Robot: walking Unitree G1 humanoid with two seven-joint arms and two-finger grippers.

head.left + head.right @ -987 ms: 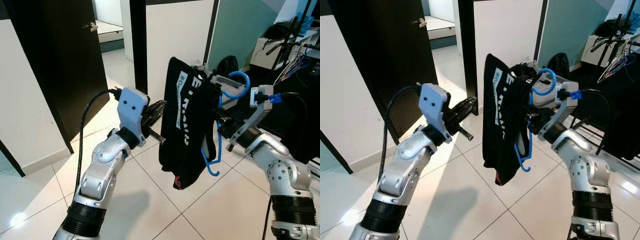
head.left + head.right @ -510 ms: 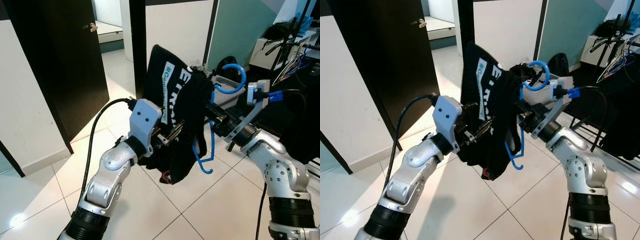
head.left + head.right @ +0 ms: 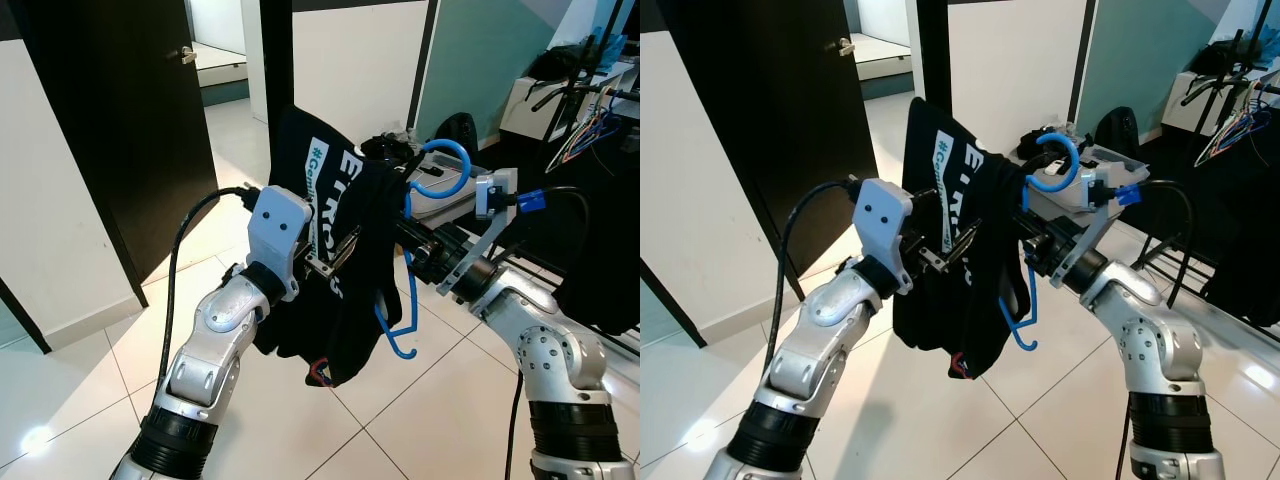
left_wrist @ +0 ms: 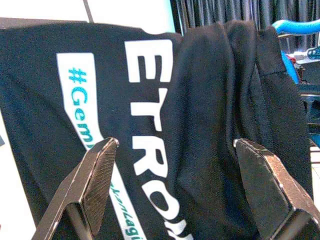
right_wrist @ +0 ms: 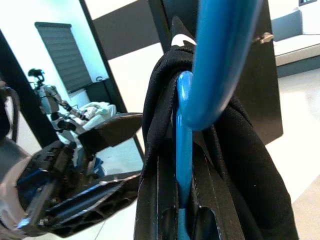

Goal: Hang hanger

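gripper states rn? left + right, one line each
Left gripper: open, fingers spread in front of the black T-shirt, not gripping it.
Right gripper: shut on the blue hanger that carries the shirt.

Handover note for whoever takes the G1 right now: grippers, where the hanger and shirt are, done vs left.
Right gripper: shut on the blue hanger, held up in mid-air.
Left gripper: open, fingers in front of the black T-shirt, against the cloth at its printed side.
T-shirt is draped over the hanger, bunched at the neck, lower part hanging free above the tiled floor.
Done: shirt on hanger, hanger lifted.
Left: hook the hanger onto a rail.
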